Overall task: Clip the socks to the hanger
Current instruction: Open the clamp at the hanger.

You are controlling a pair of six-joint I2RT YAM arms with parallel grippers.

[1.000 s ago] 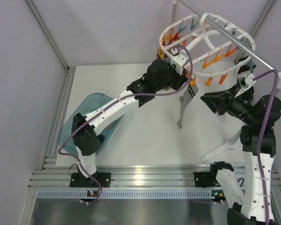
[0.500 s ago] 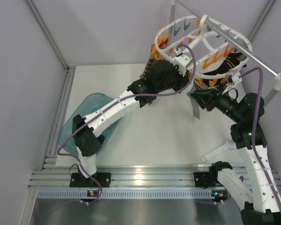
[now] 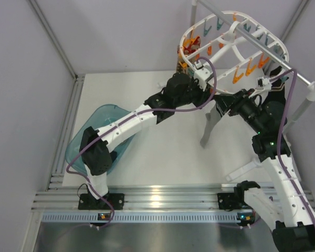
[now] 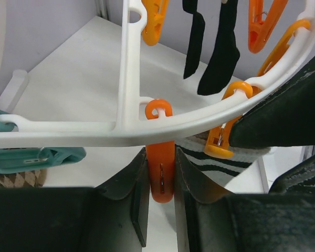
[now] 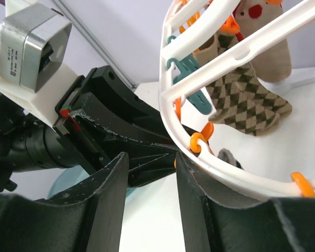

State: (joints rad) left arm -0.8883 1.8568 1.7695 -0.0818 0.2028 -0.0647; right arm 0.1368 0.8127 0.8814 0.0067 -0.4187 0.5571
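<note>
The left gripper (image 4: 161, 181) is clenched on an orange peg (image 4: 160, 152) that hangs from the rim of the hanger (image 4: 128, 79), one finger pressing each side. A black striped sock (image 4: 220, 167) lies just beside that peg at 3 o'clock, under the rim. The right gripper (image 5: 151, 173) faces the left one with its fingers a little apart. It grips nothing. From above, the hanger hangs at 1 o'clock over the tabletop (image 3: 163, 147), with both grippers below its near rim.
</note>
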